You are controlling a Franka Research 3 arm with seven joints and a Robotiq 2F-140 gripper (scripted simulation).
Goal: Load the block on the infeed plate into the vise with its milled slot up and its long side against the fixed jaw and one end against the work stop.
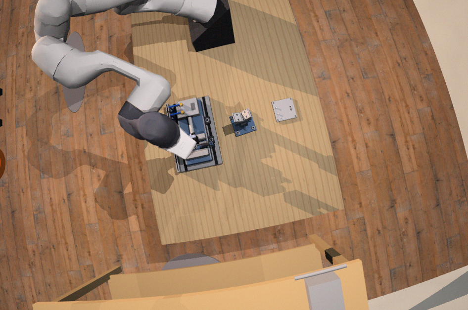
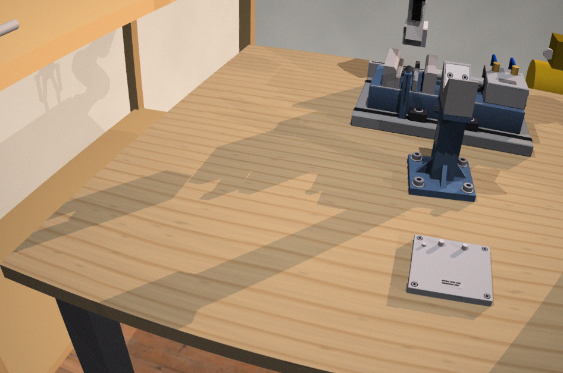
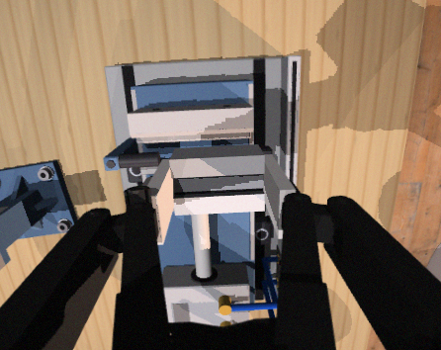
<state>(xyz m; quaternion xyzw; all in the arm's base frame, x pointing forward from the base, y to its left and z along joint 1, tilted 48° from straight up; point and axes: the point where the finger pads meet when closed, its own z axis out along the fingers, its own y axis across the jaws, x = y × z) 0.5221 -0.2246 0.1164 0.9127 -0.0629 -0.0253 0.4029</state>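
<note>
My gripper (image 2: pixel 415 31) (image 3: pixel 218 175) is shut on the grey part (image 3: pixel 219 169) (image 2: pixel 425 34), gripping it by its ends. The part hangs level above the open vise (image 2: pixel 386 97) (image 1: pixel 217 155), clear of it. In the wrist view it covers the space beside the movable jaw (image 3: pixel 220 205) (image 2: pixel 429 74). The fixed jaw (image 3: pixel 185 124) (image 2: pixel 391 69) (image 1: pixel 198 153) is beyond it. The work stop (image 3: pixel 138 159) is at the left, near the part's left end. I cannot tell for certain which way the slot faces. The low bars are mostly hidden.
The V-block (image 2: pixel 457 98) (image 1: pixel 242 115) stands on a blue post beside the vise. The infeed plate (image 2: pixel 450 268) (image 1: pixel 284 110) lies beyond it and carries no part. The air cylinder (image 2: pixel 505 87) with blue hoses is at the vise's other end.
</note>
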